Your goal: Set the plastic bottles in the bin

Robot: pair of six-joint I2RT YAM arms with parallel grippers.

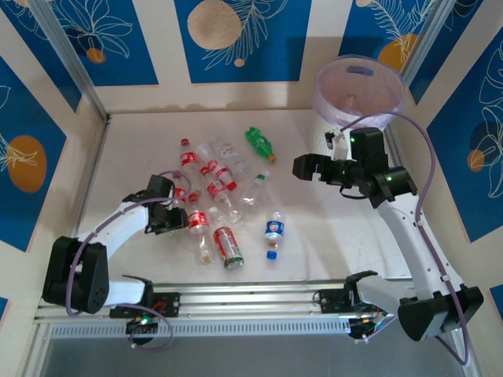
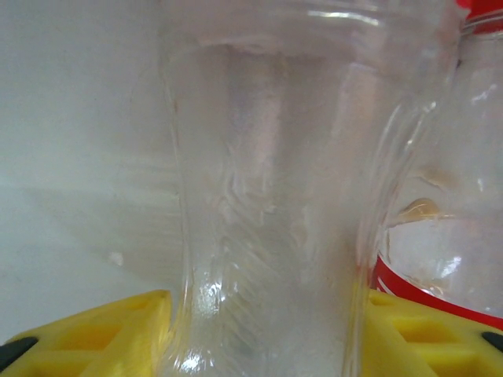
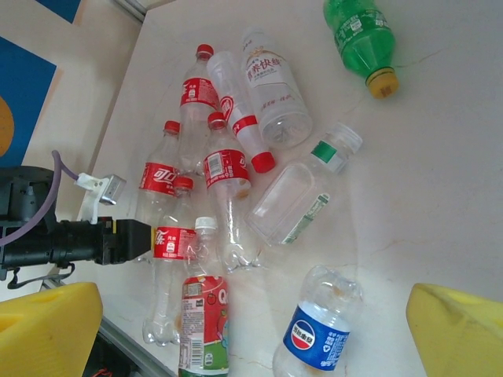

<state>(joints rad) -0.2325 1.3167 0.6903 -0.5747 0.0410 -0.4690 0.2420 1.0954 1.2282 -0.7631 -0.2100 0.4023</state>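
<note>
Several plastic bottles (image 1: 216,188) lie bunched on the white table, most with red labels. A green one (image 1: 259,143) lies at the back and a blue-labelled one (image 1: 273,232) near the front. My left gripper (image 1: 174,214) is at the left edge of the bunch, its yellow fingers (image 2: 118,330) pressed on both sides of a clear bottle (image 2: 267,196). A red-labelled bottle (image 2: 440,259) lies right beside it. My right gripper (image 1: 302,166) hangs open and holds nothing, in the air right of the bottles. The bin (image 1: 322,102) stands behind it at the back right.
An aluminium rail (image 1: 251,294) runs along the near table edge by the arm bases. Blue-and-cream walls and a metal post (image 1: 71,63) enclose the table. From the right wrist, the green bottle (image 3: 357,35) and the blue-labelled bottle (image 3: 314,338) lie apart from the bunch.
</note>
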